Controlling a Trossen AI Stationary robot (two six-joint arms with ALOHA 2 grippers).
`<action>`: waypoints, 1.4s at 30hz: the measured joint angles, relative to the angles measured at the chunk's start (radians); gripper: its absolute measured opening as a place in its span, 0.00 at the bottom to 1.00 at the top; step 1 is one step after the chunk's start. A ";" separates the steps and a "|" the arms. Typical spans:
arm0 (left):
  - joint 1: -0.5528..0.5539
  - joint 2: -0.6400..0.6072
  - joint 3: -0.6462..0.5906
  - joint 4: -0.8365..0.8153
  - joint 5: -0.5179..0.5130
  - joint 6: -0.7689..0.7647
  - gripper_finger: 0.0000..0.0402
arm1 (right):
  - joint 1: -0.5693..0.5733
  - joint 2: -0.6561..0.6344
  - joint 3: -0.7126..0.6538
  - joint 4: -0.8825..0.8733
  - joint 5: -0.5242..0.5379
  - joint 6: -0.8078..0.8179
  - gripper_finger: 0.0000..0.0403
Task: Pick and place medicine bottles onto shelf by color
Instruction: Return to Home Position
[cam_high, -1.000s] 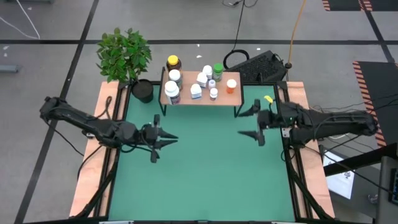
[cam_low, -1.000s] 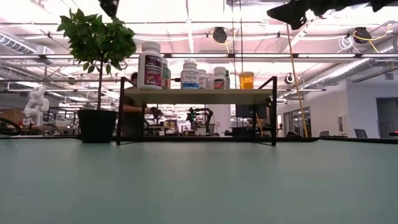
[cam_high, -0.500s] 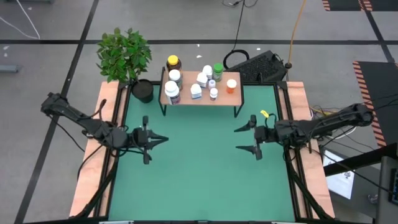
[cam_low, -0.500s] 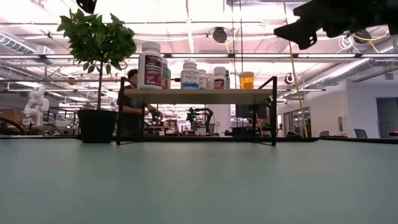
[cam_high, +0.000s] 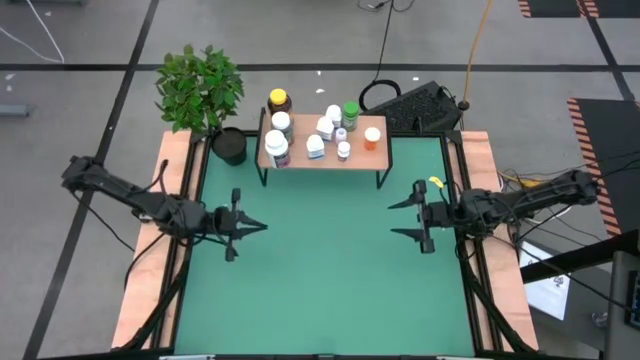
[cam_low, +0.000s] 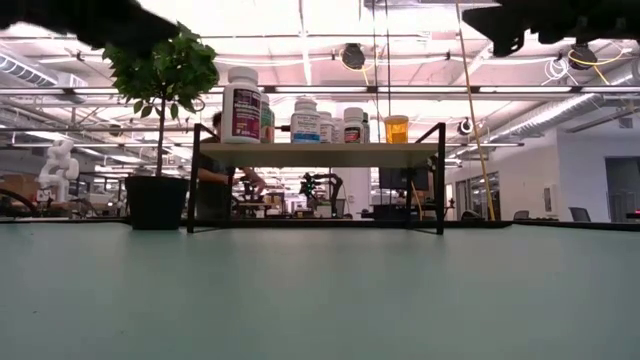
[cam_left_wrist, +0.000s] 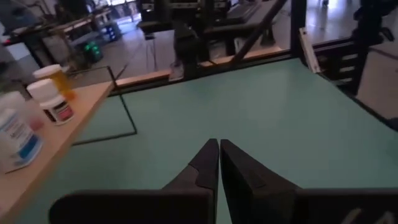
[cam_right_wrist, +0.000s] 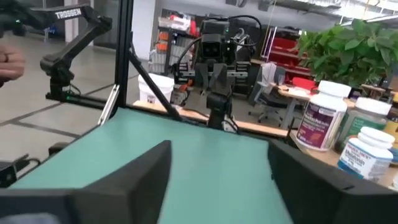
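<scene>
The shelf (cam_high: 322, 158) stands at the table's far edge on thin black legs, its light wood top carrying all the medicine bottles I can see. An amber one with a yellow cap (cam_high: 279, 100), a green one (cam_high: 350, 112), an orange one (cam_high: 372, 135) and several white ones (cam_high: 276, 148) stand upright on it. In the low view they form a row (cam_low: 305, 120). My left gripper (cam_high: 262, 226) hovers shut over the table's left part, holding nothing (cam_left_wrist: 218, 148). My right gripper (cam_high: 395, 220) hovers open over the right part, empty.
A potted plant (cam_high: 229, 145) stands left of the shelf at the far edge. A keyboard (cam_high: 415, 108) lies beyond the far edge. Green tabletop (cam_high: 320, 270) spreads between and in front of the arms. A person (cam_low: 215, 150) sits in the room behind the shelf.
Both arms have drawn back from the table's middle. The left gripper has moved toward the left edge. The right gripper has moved toward the near edge and then toward the right edge, staying open. The bottles and the shelf have kept still.
</scene>
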 joint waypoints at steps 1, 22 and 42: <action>0.016 -0.018 -0.026 0.021 0.022 0.007 0.04 | 0.000 -0.011 0.000 -0.018 0.000 -0.001 0.58; 0.159 -0.459 -0.314 -0.071 0.066 0.126 0.04 | -0.049 -0.267 -0.162 -0.029 -0.025 -0.090 0.00; 0.254 -0.489 -0.370 -0.129 0.114 0.094 0.03 | -0.049 -0.277 -0.318 0.220 -0.130 -0.202 0.00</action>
